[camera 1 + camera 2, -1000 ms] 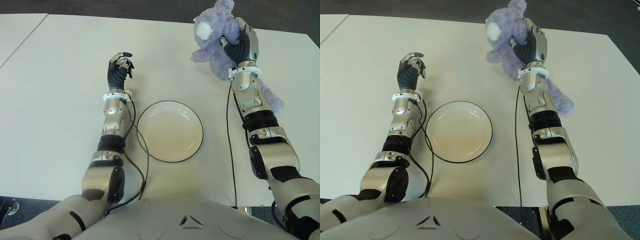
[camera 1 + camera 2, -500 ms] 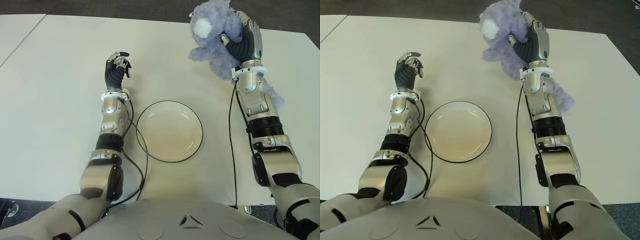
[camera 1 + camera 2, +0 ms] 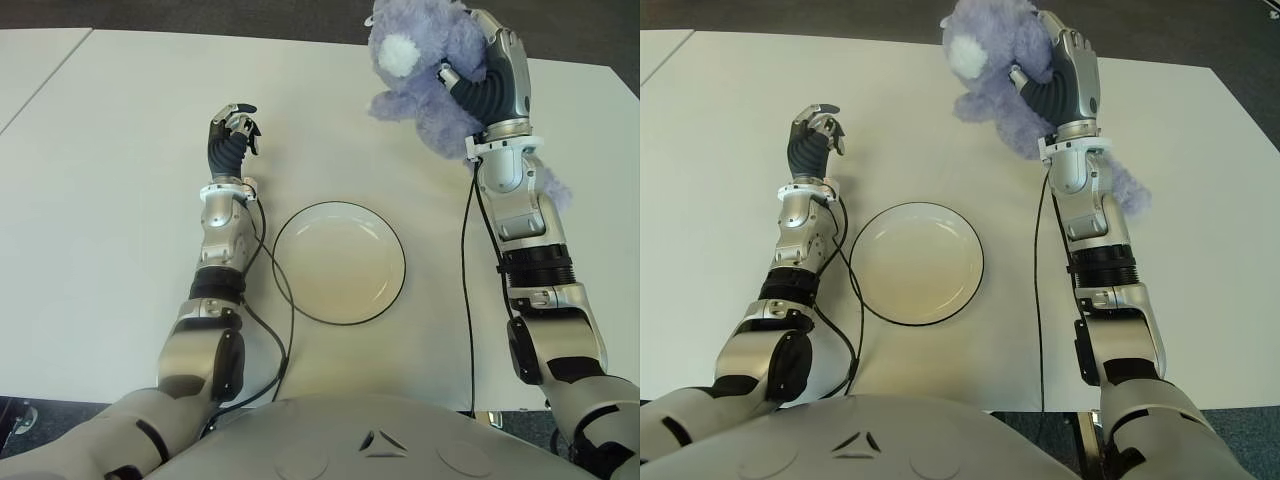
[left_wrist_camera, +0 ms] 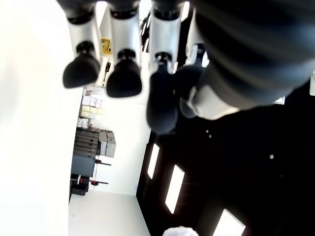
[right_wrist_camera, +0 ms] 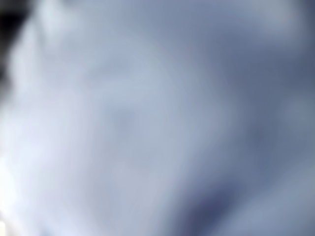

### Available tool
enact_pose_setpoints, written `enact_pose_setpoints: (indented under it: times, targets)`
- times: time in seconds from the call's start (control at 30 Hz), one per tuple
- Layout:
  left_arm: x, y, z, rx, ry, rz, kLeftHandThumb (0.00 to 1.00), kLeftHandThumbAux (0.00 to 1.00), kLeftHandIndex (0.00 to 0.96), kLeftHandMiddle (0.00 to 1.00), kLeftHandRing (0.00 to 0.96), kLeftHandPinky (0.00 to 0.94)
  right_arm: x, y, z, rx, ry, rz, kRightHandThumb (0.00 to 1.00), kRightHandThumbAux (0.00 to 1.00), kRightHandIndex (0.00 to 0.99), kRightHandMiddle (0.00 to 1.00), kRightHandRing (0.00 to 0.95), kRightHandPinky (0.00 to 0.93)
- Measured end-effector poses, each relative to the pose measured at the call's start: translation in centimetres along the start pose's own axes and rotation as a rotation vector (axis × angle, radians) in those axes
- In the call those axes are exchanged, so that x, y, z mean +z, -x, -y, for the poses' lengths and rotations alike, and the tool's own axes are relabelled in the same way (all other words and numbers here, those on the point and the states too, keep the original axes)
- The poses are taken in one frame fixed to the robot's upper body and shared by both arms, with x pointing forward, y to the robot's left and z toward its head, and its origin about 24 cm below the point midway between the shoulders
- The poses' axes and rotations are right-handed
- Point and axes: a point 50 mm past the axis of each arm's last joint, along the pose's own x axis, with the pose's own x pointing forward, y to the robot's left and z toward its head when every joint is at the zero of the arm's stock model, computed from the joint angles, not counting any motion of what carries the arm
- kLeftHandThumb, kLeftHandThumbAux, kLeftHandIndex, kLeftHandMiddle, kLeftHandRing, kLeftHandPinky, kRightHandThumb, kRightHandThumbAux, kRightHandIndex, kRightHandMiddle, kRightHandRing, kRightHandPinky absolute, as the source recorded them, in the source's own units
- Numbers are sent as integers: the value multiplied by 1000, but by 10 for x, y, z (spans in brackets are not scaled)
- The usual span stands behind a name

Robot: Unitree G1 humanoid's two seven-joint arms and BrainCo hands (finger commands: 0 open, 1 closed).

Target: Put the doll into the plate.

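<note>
One purple plush doll (image 3: 425,70), clasped in right hand (image 3: 487,75) and held raised for carrying toward empty plate (image 3: 339,262); left hand (image 3: 232,130) idle beside plate's left, fingers curled, nothing held.

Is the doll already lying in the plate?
No, the right hand holds the purple doll up, and the plate is bare.

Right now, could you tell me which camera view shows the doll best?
The left eye view: most of the purple doll shows, gripped by the right hand above the table's far edge. The right eye view shows much the same. The right wrist view is filled with fur; the left wrist view misses it.
</note>
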Motion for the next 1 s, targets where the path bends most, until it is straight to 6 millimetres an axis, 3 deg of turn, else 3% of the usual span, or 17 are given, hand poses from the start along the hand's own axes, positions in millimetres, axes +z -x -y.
enact_pose_setpoints:
  times: [0.43,1.0]
  targets:
    - [9,5,6,-38,-40,22,720,699,445,807,800,771,20,-1,10,40,-36,66,854,677,402,544,902,905]
    - [18,7,6,-19,-73,19,718,699,445,802,795,772,41,25,7,189,-126,106,854,677,402,546,900,899]
